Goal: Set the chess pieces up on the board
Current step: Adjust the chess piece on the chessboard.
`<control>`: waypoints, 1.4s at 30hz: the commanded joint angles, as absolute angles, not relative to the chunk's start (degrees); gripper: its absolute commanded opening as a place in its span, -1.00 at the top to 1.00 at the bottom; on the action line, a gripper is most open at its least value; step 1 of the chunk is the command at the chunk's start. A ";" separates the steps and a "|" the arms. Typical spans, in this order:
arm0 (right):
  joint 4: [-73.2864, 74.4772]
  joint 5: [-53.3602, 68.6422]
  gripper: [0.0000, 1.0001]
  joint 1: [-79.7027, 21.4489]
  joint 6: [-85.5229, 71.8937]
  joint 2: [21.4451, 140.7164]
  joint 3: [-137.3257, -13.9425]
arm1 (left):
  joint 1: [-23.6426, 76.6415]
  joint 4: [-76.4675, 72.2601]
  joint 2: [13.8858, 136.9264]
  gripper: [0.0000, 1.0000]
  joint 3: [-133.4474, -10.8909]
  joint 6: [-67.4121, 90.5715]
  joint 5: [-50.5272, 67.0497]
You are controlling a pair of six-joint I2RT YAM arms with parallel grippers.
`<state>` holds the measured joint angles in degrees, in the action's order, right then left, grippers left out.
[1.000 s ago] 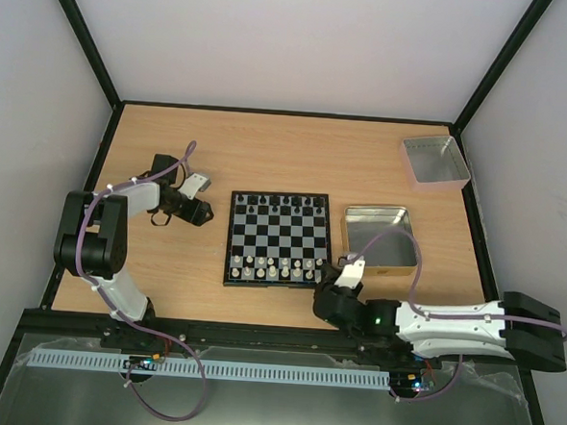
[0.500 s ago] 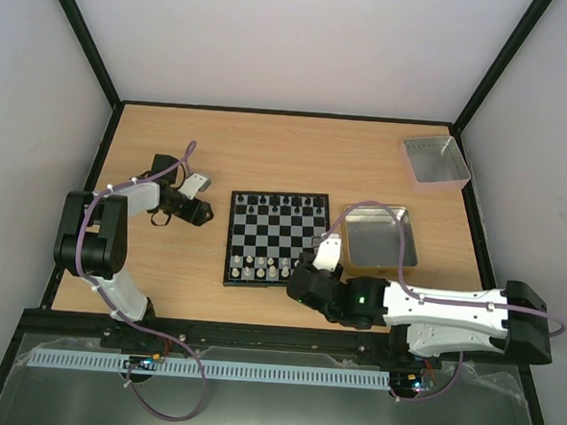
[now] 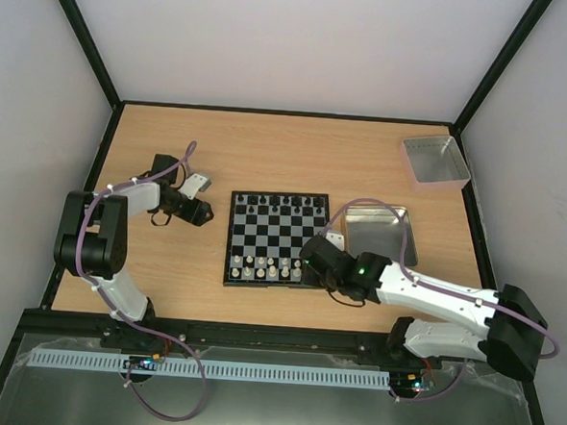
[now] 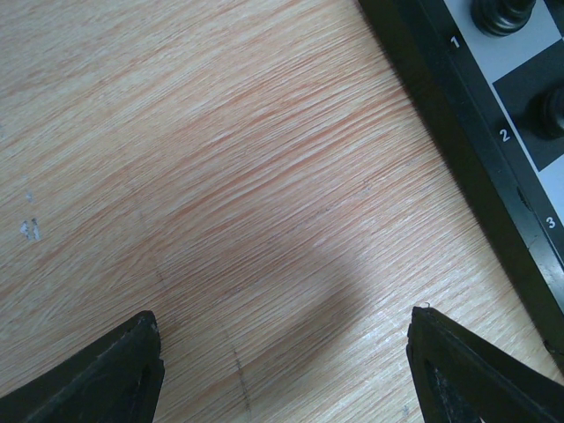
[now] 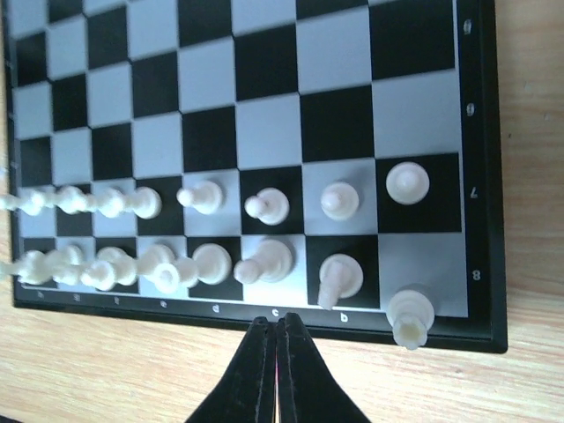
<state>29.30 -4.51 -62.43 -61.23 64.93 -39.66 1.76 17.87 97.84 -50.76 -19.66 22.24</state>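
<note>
Hovering over board (image 5: 335, 115) near rim, right gripper (image 5: 276, 328) clenched on nothing, white pieces (image 5: 264, 207) just ahead. Left gripper (image 4: 284, 315) released above table (image 4: 220, 176), beside board.

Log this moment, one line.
right gripper shut at board near rim | left gripper open, left of board | white pieces on near rows

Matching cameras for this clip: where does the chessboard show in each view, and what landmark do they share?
Top external: the board sits at the middle of the table.
Left wrist: only its black rim and a few edge squares cross the upper right corner.
Right wrist: the board fills most of the frame, white pieces along its lower edge.
Shared landmark: the light wood table bordering the black rim.
</note>
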 commanded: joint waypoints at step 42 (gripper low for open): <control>28.73 4.63 0.95 -53.35 -54.27 69.41 -33.79 | 1.85 24.24 101.87 -0.53 -47.56 -18.63 17.87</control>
